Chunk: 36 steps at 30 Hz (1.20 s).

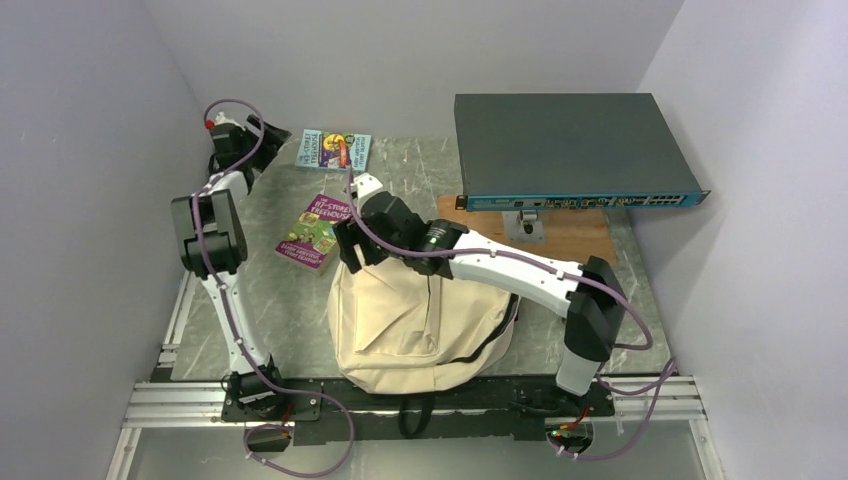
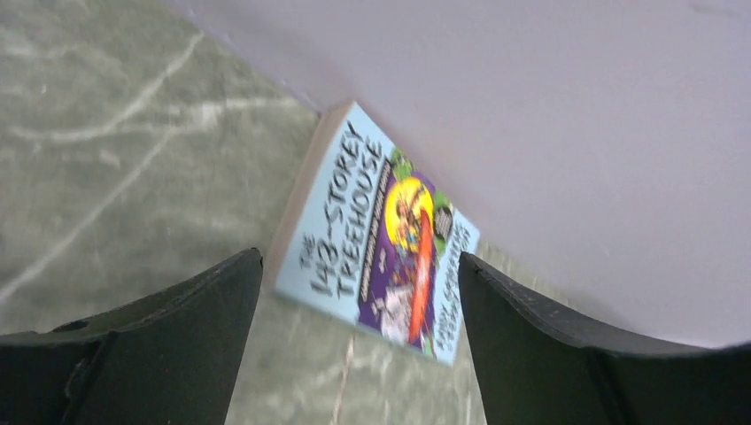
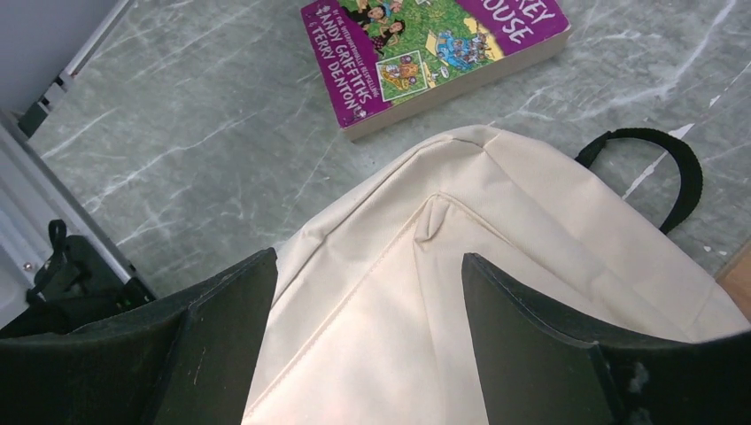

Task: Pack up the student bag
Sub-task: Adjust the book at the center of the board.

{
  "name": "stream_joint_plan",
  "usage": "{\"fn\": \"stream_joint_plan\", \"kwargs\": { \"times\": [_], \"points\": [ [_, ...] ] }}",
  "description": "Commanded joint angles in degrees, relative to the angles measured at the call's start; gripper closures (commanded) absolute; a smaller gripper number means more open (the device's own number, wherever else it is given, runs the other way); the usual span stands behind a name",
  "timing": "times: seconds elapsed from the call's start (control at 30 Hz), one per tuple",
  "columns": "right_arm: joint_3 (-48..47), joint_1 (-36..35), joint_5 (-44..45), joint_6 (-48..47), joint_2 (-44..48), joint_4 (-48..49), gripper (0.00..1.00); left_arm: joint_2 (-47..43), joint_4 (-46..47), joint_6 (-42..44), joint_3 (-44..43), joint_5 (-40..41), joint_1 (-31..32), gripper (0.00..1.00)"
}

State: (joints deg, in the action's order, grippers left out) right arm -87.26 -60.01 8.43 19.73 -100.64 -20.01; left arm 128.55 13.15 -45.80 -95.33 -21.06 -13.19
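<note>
The cream student bag [image 1: 420, 320] lies flat in the middle of the table, its black top handle [image 3: 682, 173] toward the far side. My right gripper [image 1: 352, 243] hangs open over the bag's top end [image 3: 425, 283], holding nothing. A purple paperback [image 1: 308, 231] lies just beyond the bag to the left and also shows in the right wrist view [image 3: 434, 53]. A light-blue paperback [image 1: 334, 149] lies at the back by the wall. My left gripper [image 1: 262, 137] is open and empty just left of it, and the book [image 2: 376, 235] sits ahead between its fingers.
A dark network switch [image 1: 570, 150] stands on a wooden board [image 1: 560, 235] at the back right. Walls close in on the left, back and right. The aluminium rail [image 1: 400, 400] with both arm bases runs along the near edge.
</note>
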Motion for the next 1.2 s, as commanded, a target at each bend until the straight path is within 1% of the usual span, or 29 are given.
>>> {"fn": "stream_joint_plan", "kwargs": {
  "times": [0.0, 0.07, 0.17, 0.27, 0.33, 0.43, 0.53, 0.63, 0.7, 0.83, 0.9, 0.97, 1.0, 1.1, 1.17],
  "points": [
    [2.1, 0.5, -1.3, -0.1, 3.7, 1.3, 0.21, 7.9, 12.0, -4.9, -7.7, 5.5, 1.5, 0.14],
    [3.2, 0.5, -1.3, 0.2, 5.2, 1.8, 0.21, 11.5, 11.4, -6.2, -11.7, 6.3, 2.2, 0.15],
    [4.8, 0.7, -2.0, 1.0, 6.7, 3.0, 0.21, 14.7, 11.4, -8.5, -14.8, 6.5, 2.9, 0.16],
    [5.3, 0.9, -2.2, 1.2, 7.6, 3.6, 0.21, 17.3, 12.0, -12.3, -16.5, 4.9, 3.3, 0.19],
    [5.9, 0.9, -2.0, 1.2, 8.4, 4.2, 0.21, 17.8, 12.8, -14.4, -15.5, 2.9, 3.7, 0.21],
    [6.8, 1.0, -2.0, 1.4, 9.4, 4.8, 0.21, 15.6, 16.5, -15.9, -10.3, 1.3, 4.7, 0.23],
    [7.7, 1.1, -2.4, 1.7, 10.7, 5.2, 0.21, 12.1, 20.5, -17.8, -3.0, -0.5, 5.4, 0.25],
    [9.2, 1.2, -2.3, 1.7, 12.7, 5.9, 0.21, 9.7, 23.0, -19.7, 1.3, -4.3, 6.2, 0.31],
    [10.3, 1.3, -1.5, 1.7, 14.3, 6.3, 0.21, 7.0, 23.4, -20.2, 5.1, -6.7, 7.2, 0.32],
    [12.2, 1.6, -0.7, 1.4, 17.6, 7.3, 0.21, 0.2, 30.2, -20.0, 14.8, -7.8, 11.6, 0.32],
    [12.7, 1.9, -0.3, 1.1, 19.2, 7.2, 0.21, -3.2, 30.8, -18.6, 18.1, -7.9, 12.7, 0.33],
    [12.9, 2.1, 0.2, 0.8, 20.5, 6.7, 0.21, -6.6, 27.7, -14.0, 20.6, -5.8, 12.8, 0.33],
    [13.1, 2.2, 0.5, 0.6, 21.2, 6.5, 0.2, -7.9, 23.3, -10.8, 20.5, -3.8, 12.8, 0.33],
    [14.4, 2.6, 0.6, 0.5, 23.3, 7.0, 0.2, -8.5, 12.3, -0.9, 15.2, 1.7, 12.8, 0.31],
    [15.1, 2.7, 0.6, 0.5, 24.1, 7.2, 0.2, -6.1, 6.3, 3.5, 9.9, 6.0, 12.8, 0.29]
  ]
}}
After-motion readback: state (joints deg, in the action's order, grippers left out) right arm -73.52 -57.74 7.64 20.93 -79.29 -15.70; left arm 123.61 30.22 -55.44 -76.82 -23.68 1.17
